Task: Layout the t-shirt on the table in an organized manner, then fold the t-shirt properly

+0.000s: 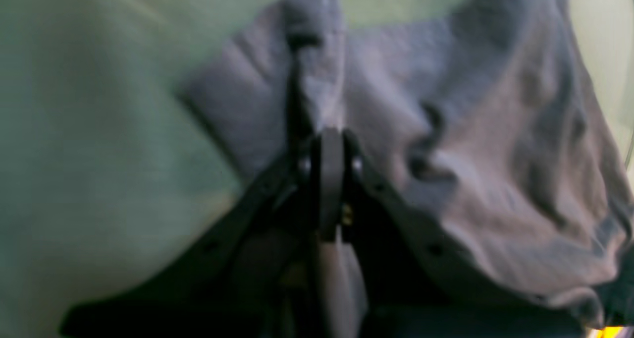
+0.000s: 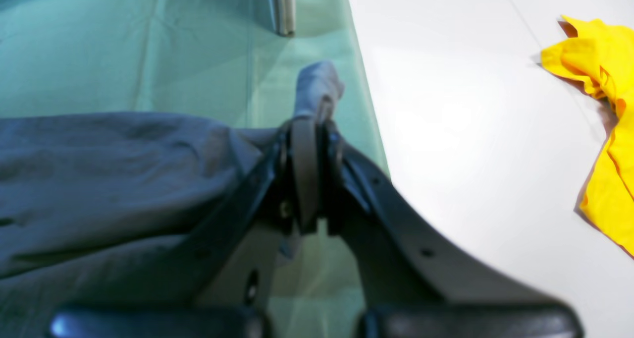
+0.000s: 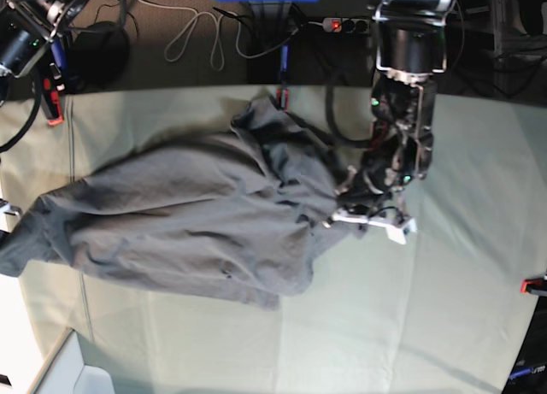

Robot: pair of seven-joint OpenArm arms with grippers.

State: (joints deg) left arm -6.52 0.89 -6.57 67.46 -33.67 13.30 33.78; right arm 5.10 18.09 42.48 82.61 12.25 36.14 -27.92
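On both sides, each tool point(image 1: 327, 144) point(image 2: 309, 130) pinches the t-shirt point(image 3: 188, 223).

No words, brand marks or numbers can be read anywhere. The views are too blurred or distant for lettering.

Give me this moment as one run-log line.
left gripper: shut on t-shirt | right gripper: shut on t-shirt | shirt rumpled, unfolded on table

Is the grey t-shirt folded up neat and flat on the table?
No, the t-shirt lies crumpled and stretched across the table, with many wrinkles and a bunched end near the left gripper.
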